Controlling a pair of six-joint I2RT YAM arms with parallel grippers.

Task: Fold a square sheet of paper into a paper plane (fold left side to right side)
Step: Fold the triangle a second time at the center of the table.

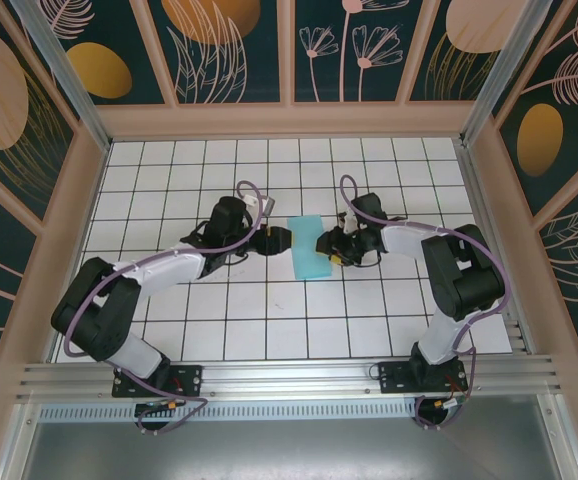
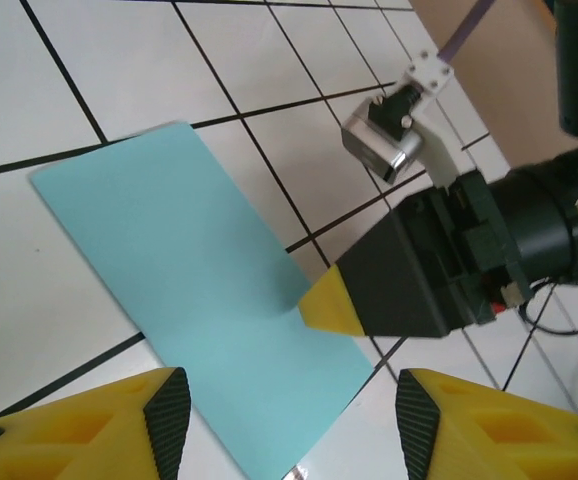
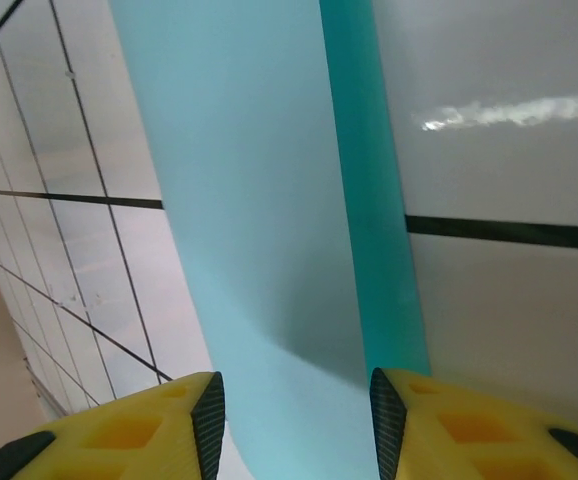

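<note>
**A:** In the top view, where is the paper lying?

**B:** The square sheet of paper [image 1: 309,248] is lying mid-frame on the white grid table [image 1: 169,190] as a narrow upright rectangle. I'm judging that the left-to-right fold is laid over and the crease is being set. The left gripper [image 1: 275,240] is sitting just beside its left edge, and the right gripper [image 1: 329,248] is touching its right edge.

**A:** Any room to work?

**B:** Bare tiles are ringing the sheet. The walls [image 1: 289,120] are standing right beside both arms' elbows, but sliding up or down the frame is looking free.

**A:** And the left wrist view?

**B:** The left gripper [image 2: 294,420] is standing wide at the bottom, holding nothing, with the sheet [image 2: 189,260] reaching toward the gap. The right gripper's yellow fingertip [image 2: 324,300] is pressing on the sheet's long right-hand edge, centre frame. I'd be dragging that tip flat along the edge, not across it, so the layers aren't skewing.

**A:** Right wrist view?

**B:** The right gripper [image 3: 294,425] is standing partly apart at the bottom, pinching nothing, and the sheet [image 3: 249,200] is running upward between its fingers. A darker strip [image 3: 369,200] is bordering the sheet's right side. I cannot tell if that is a lower layer or shadow, so I'd be checking the edges are meeting.
</note>
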